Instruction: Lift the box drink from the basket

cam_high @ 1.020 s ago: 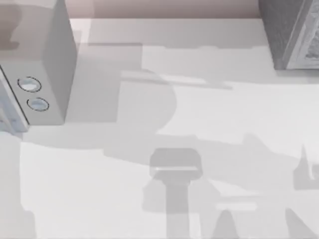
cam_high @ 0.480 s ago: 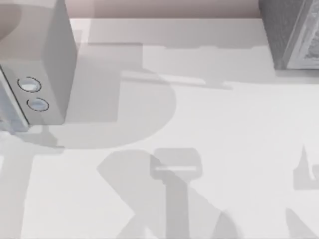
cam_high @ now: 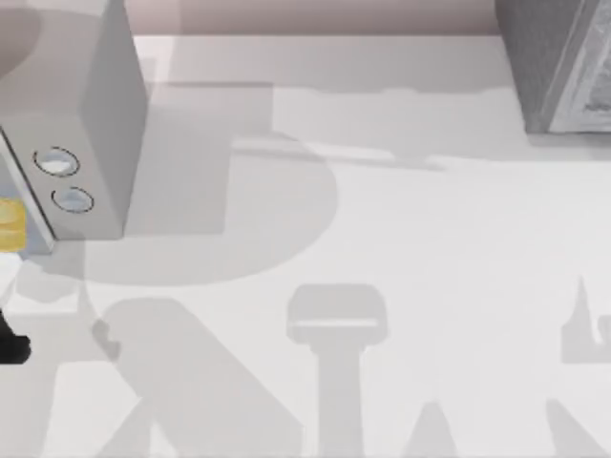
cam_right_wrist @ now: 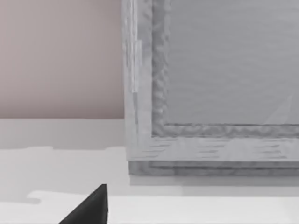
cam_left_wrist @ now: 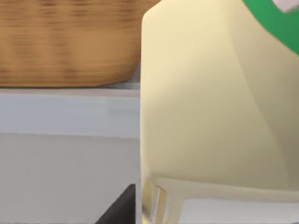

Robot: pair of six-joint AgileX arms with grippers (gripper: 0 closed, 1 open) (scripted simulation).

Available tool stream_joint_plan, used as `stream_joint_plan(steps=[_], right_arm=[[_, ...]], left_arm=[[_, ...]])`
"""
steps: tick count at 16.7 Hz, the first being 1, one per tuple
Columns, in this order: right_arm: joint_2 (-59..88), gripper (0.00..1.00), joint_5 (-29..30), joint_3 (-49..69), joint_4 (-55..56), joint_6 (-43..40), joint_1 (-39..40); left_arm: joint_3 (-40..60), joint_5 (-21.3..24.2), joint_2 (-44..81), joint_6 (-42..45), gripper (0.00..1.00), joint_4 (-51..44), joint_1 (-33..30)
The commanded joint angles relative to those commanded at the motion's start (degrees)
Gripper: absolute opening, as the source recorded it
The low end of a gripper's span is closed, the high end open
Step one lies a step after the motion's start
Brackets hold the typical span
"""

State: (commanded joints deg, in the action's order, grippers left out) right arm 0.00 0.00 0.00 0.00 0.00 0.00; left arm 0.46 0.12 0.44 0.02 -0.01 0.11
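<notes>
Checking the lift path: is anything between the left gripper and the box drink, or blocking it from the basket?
Nothing visible does. In the left wrist view the box drink sits right up against the camera, with the wicker basket behind it. In the top view it shows at the table's left edge.

Bright, even light washes the white table [cam_high: 430,239], leaving little contrast across its surface. Grey shadows lie over it: a broad rounded one near the table's left side beside the grey box [cam_high: 91,124], a T-shaped one at the middle of the near edge, and wide diagonal bands fanning toward the near-left corner. Their edges are mostly crisp, not diffuse. No glare or hot spots show. In the left wrist view the woven basket [cam_left_wrist: 70,42] is smeared and out of focus, while the pale yellow box drink [cam_left_wrist: 210,107] close to the lens looks soft, with gentle shading down its folds. The right wrist view is evenly lit and flat.
</notes>
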Motion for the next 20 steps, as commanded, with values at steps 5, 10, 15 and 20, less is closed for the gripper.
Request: stream_joint_plan(steps=[5, 10, 15, 20], right_arm=[[0.0, 1.0, 0.0, 0.0, 0.0, 0.0, 0.0], [0.0, 1.0, 0.0, 0.0, 0.0, 0.0, 0.0], [0.0, 1.0, 0.0, 0.0, 0.0, 0.0, 0.0], [0.0, 1.0, 0.0, 0.0, 0.0, 0.0, 0.0]], left_arm=[[-0.4, -0.1, -0.2, 0.1, 0.0, 0.0, 0.1], [3.8, 3.9, 6.1, 4.0, 0.0, -4.6, 0.4], [16.3, 14.3, 21.7, 14.2, 0.0, -15.0, 1.2], [29.9, 25.9, 38.9, 25.2, 0.0, -26.7, 2.1]])
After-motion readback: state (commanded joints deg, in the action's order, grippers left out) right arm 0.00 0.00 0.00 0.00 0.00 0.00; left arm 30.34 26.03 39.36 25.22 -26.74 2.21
